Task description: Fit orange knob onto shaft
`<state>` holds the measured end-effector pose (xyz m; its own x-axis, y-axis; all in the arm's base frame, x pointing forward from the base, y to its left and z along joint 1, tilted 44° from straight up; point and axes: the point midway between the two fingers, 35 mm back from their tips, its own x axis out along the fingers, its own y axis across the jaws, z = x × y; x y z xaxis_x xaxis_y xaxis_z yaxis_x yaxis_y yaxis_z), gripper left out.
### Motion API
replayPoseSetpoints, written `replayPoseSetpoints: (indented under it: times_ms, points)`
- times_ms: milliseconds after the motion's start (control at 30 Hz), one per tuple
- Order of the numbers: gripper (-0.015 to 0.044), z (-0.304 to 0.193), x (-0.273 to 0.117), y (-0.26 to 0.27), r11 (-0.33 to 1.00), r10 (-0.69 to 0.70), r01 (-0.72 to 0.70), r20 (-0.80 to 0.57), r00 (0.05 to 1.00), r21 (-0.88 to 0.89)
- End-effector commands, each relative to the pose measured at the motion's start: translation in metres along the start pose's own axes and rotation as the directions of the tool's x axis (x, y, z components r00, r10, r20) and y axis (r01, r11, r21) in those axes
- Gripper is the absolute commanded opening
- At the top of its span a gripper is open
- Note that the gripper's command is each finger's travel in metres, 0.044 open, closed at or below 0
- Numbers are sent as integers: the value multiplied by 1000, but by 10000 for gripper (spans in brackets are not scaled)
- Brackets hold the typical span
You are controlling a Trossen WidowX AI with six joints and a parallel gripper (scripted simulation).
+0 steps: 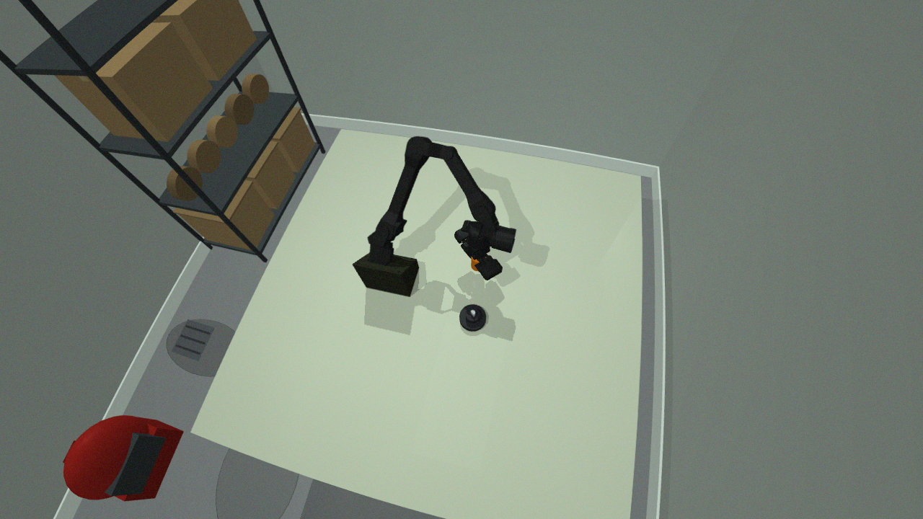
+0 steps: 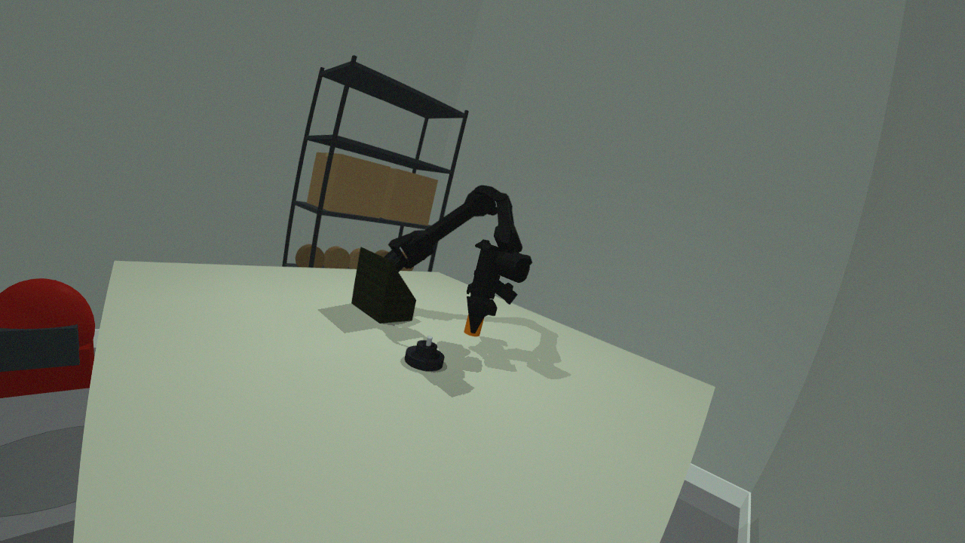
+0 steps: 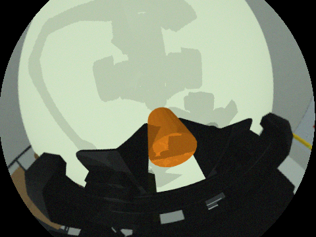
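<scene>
My gripper [image 1: 479, 265] [image 2: 475, 325] [image 3: 162, 123] is shut on the orange knob [image 1: 474, 264] [image 2: 469, 329] [image 3: 169, 145], with one black finger on each side of it. The knob is held above the table, clear of its surface. Its underside and hole are not visible. The black round pedestal [image 1: 480, 325] [image 2: 424, 360] stands on the table, apart from the knob, nearer the front in the exterior view. The silver shaft [image 1: 473, 312] [image 2: 428, 341] stands up from its middle. The shaft's flat side is too small to make out.
The arm's dark base block [image 1: 387, 277] [image 2: 381, 293] stands on the pale table [image 1: 548, 400] [image 2: 270, 432]. A shelf rack [image 1: 232, 154] [image 2: 387, 89] with brown boxes is beyond the table edge. A red helmet-like object [image 1: 96, 458] [image 2: 40, 303] is off the table at the left.
</scene>
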<state>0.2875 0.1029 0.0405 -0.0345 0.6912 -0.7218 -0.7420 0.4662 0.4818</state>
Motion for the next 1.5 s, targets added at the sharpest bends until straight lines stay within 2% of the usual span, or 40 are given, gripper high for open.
replayPoseSetpoints:
  times_ms: [0, 867, 1467]
  points:
    - [0, 1, -16, -3, 1000, -10, 10, 1, 1000, -6]
    - [0, 0, -97, -5, 1000, -2, 2, 6, 1000, -6]
    - [0, -19, -89, -42, 1000, -6, 6, 4, 1000, -6]
